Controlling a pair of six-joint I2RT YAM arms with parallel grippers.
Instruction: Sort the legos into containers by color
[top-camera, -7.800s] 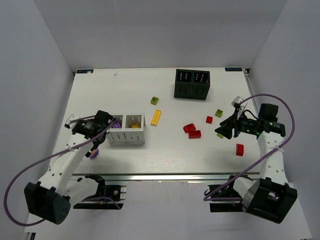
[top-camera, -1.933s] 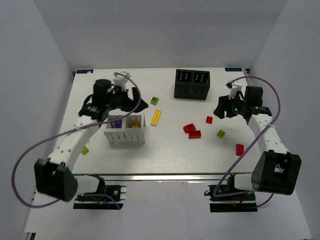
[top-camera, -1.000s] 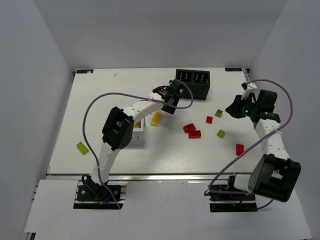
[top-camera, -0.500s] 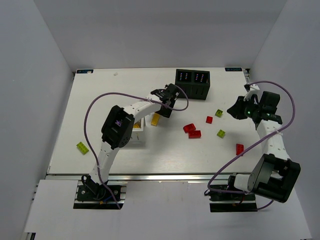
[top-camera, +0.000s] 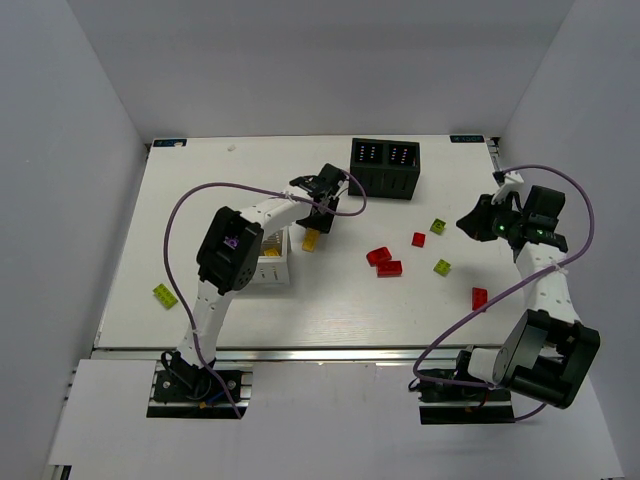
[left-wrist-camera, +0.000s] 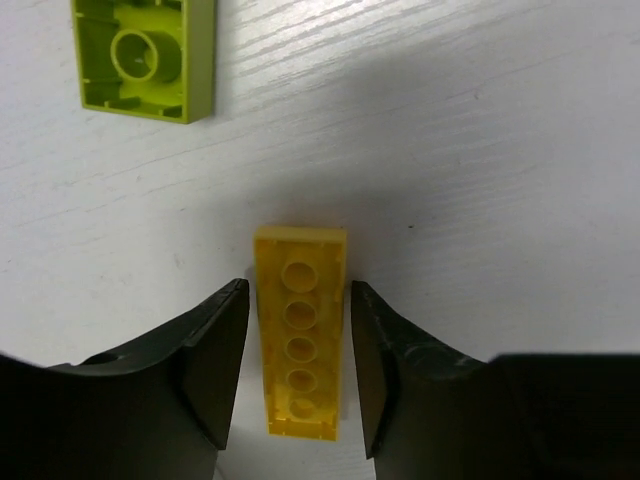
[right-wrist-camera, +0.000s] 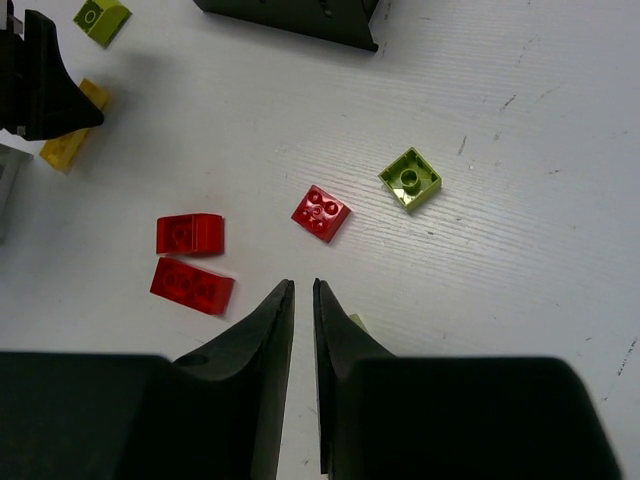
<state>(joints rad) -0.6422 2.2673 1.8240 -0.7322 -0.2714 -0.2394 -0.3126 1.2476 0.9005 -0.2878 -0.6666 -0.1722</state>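
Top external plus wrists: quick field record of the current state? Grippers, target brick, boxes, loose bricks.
left gripper: open, fingers flanking the yellow brick, which lies flat on the table
right gripper: nearly shut, empty, over the table
white box: yellow pieces inside; partly hidden by left arm
black box: far side; contents not visible
red bricks: four loose, right of centre
green bricks: four loose, one beside the yellow brick

A white desk (top-camera: 200, 200) with faint wood grain sits boxed in by 3 plain pale grey walls (top-camera: 330, 60) at its far, left and right edges. A metal rail (top-camera: 330, 354) lines its near edge. Light is soft and even.
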